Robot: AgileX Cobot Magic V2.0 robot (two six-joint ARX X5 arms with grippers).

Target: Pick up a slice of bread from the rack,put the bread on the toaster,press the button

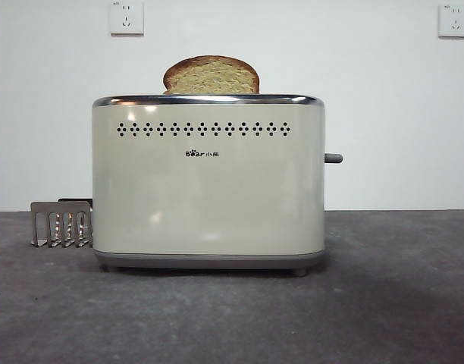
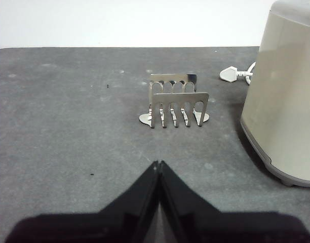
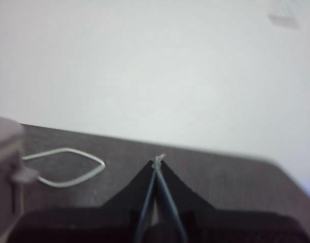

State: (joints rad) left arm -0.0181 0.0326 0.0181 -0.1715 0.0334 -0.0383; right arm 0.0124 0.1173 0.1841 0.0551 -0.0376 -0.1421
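Bread sits upright in the toaster slot; rack empty on the worktop. Both jaws pressed closed, holding nothing. I judge my right gripper nearer the button, which juts sideways from the toaster's narrow end; left gripper faces the rack.

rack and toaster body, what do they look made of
The rack looks like thin bare metal, silvery with bright glints. The toaster body looks like glossy cream plastic or enamelled metal, hard to tell which; soft reflections show on it, and its top rim looks chromed.
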